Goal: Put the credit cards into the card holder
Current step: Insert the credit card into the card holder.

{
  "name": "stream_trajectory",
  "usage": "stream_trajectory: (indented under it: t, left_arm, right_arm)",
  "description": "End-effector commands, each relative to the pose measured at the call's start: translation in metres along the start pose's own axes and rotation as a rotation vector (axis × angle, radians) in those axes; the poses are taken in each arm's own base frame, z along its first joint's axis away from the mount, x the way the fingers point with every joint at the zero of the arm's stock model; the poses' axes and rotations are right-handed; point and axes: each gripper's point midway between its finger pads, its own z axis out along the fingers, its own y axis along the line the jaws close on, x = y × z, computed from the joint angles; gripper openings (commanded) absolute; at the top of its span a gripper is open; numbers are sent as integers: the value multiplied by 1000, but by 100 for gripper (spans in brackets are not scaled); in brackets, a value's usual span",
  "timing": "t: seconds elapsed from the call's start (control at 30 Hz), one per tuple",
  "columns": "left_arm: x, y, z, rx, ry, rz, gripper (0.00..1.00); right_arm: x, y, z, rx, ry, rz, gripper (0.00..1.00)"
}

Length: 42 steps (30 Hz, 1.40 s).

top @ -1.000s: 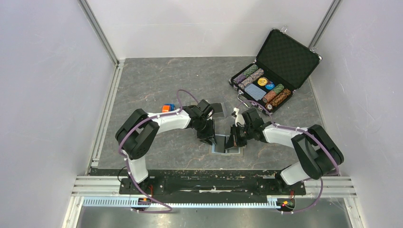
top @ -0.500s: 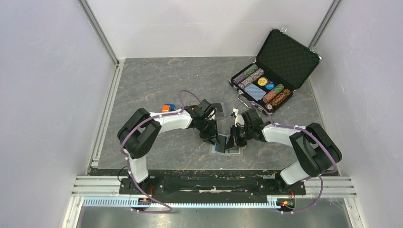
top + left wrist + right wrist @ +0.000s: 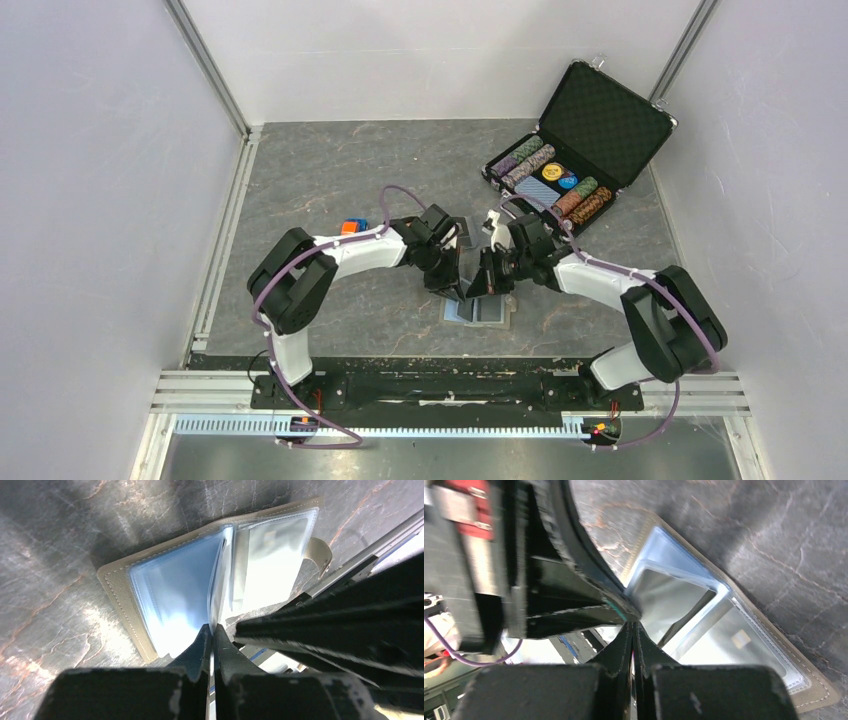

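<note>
One card holder point(image 3: 165, 585) open flat on the grey table point(image 3: 330, 170), directly beneath two meeting grippers.

At the left gripper point(image 3: 211, 647): fingers pinched on the thin pale edge of one clear sleeve leaf, standing up from the holder's middle fold. At the right gripper point(image 3: 633, 642): fingers squeezed nearly together just above the holder's pale blue inside, close beside the left fingertips, with only a hairline slit between them and anything in it too thin to make out. Inside the holder: clear sleeves on both halves, one snap tab poking out at an edge. Well apart, at the table's far right: one black briefcase point(image 3: 610, 120), lid up, holding rows of poker chips point(image 3: 520, 165) too small to count surely, plus one blue deck point(image 3: 537, 192). Behind the left arm: one small orange-and-blue object point(image 3: 351, 227).
</note>
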Motion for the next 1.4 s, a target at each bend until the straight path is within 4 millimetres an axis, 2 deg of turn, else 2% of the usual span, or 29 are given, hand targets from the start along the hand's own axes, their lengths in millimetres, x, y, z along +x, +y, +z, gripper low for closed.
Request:
stream_trajectory:
  t: [0.0, 0.13, 0.33, 0.5, 0.63, 0.73, 0.97, 1.2, 1.37]
  left_arm:
    - [-4, 6, -18, -93, -20, 65, 2]
    - [-3, 12, -27, -149, -5, 87, 2]
    - [-4, 15, -36, -214, 3, 91, 2]
    - [-7, 2, -34, -178, 16, 93, 12]
    - [-5, -8, -27, -156, 34, 105, 29]
    - [-2, -13, -22, -148, 49, 112, 37]
    - [4, -30, -8, -83, 82, 126, 40]
    - [7, -56, 5, -8, 105, 152, 43]
    - [5, -69, 7, 55, 97, 166, 51]
  right_arm:
    - [-30, 35, -13, -88, -79, -60, 0]
    - [-30, 34, -17, -76, -87, -52, 0]
    - [-33, 20, -24, -30, -111, -24, 0]
    - [-41, 7, -35, -1, -141, -1, 0]
    - [-46, -1, -45, 15, -161, 8, 0]
    - [-48, -5, -50, 23, -172, 14, 0]
    - [-50, -11, -55, 34, -185, 24, 0]
    - [-54, -15, -58, 50, -189, 20, 0]
    - [-60, -15, -58, 57, -188, 13, 6]
